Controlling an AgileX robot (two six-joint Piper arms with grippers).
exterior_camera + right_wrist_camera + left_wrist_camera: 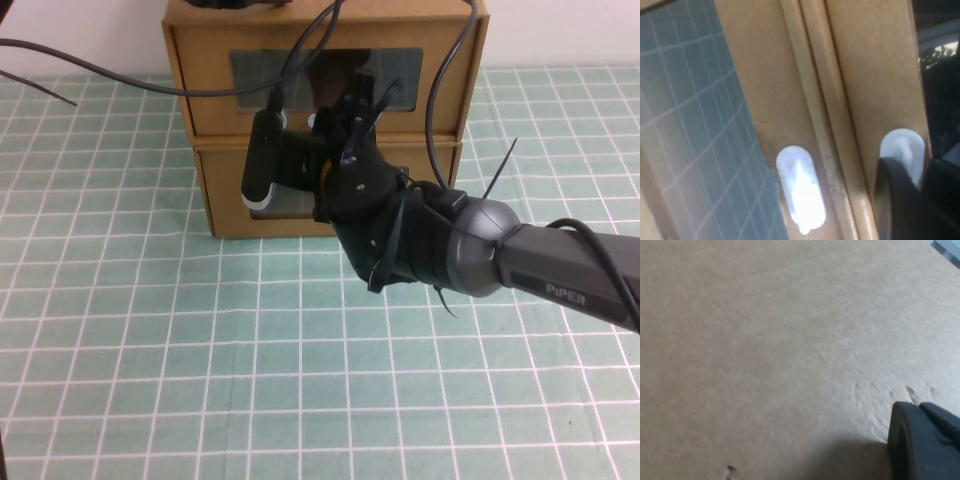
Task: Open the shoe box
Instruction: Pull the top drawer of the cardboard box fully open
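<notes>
So two shoe boxes [200, 90] are being shown stacked at the far end of the table [120, 350], which is being covered by a green mat [500, 400] with a white grid. Plain brown matte cardboard, boxy, each with a dark glossy window [400, 62] in front. The wide fronts are being faced toward the robot, long side running left to right.

The right gripper [915, 170] is being pushed up to those fronts by the seam. Its fingers [895, 200] are being pinched narrowly on a smooth white oval handle [902, 142], and a second handle [800, 190] is being seen just across the seam.

The left gripper [925, 440] is being held right against bare cardboard. Open or closed can't be told.
</notes>
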